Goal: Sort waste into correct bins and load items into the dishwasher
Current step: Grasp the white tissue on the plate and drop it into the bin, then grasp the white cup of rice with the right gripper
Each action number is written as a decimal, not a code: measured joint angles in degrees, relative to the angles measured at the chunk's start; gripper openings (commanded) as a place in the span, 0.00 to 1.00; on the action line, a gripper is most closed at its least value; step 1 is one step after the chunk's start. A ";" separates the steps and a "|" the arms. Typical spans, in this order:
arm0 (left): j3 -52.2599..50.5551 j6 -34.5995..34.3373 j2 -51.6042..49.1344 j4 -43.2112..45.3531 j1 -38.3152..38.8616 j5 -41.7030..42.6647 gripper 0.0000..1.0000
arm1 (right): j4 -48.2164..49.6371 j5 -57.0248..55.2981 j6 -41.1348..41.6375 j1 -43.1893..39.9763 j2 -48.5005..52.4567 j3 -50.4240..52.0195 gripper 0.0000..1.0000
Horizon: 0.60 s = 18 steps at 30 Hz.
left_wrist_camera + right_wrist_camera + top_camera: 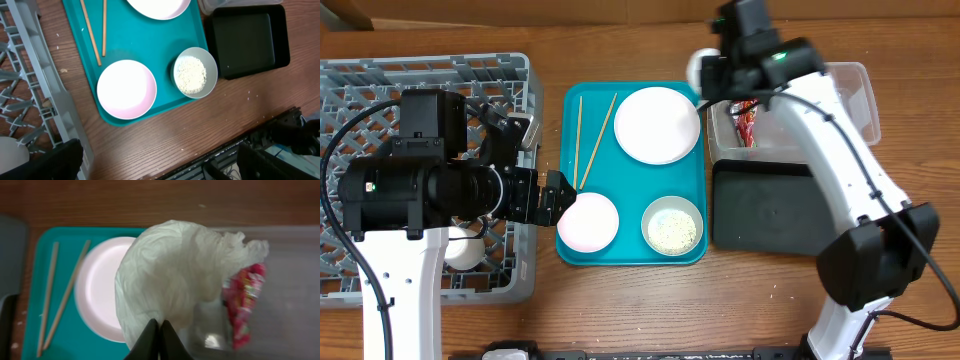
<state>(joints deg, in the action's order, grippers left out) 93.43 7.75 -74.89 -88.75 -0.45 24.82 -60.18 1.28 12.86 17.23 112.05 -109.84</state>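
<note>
dish rack point(380, 90): only white cup point(462, 250) loaded
teal tray point(630, 185): plate point(657, 124), pink bowl point(588, 222), grey-green bowl point(673, 205) of rice point(673, 230), chopsticks point(588, 140) all left to do
clear tub point(855, 100): red wrapper point(747, 122) in
my right end effector point(159, 324): clamped on napkin point(170, 280), over tub edge
my left end effector point(552, 195): wide open, empty

From overhead we looked straight down on the whole counter point(620, 300), both arms in frame. The left wrist camera sat fairly high, tilted down over the near end of the teal tray point(150, 50), with the rack point(35, 75) at its left edge and the black tray point(250, 40) at upper right. The right wrist camera looked down past the right tool point(159, 330), apparently from close in, since the napkin point(170, 275) filled about a quarter of its frame. All three views shared the teal tray, the chopsticks point(590, 140) and the plate point(657, 124).
</note>
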 measured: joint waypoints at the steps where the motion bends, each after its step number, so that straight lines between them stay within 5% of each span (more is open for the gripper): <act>1: 0.00 -0.02 0.00 0.00 0.00 0.02 1.00 | -1.03 0.00 0.00 -1.73 0.22 0.02 0.04; 4: 0.00 0.00 0.00 0.00 0.00 0.00 1.00 | -2.99 -0.02 -0.26 -6.62 0.83 0.24 0.05; 5: 0.00 0.00 0.00 0.00 0.00 0.02 1.00 | -3.74 -0.02 -0.50 -8.02 0.85 0.39 0.18; 6: 0.00 0.00 0.00 0.00 0.00 0.02 1.00 | -4.46 -0.07 -0.46 -9.14 0.87 0.68 0.45; 7: 0.00 -0.02 0.00 0.00 0.00 0.00 1.00 | -5.18 -0.07 -0.87 -9.90 0.87 0.92 0.54; 18: 0.00 0.00 0.00 0.02 0.00 0.00 1.00 | -14.51 4.76 -1.97 -10.14 -1.81 1.33 0.58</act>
<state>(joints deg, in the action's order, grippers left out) 93.43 7.75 -74.89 -88.73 -0.45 24.82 -74.70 6.04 10.90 7.09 110.24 -108.51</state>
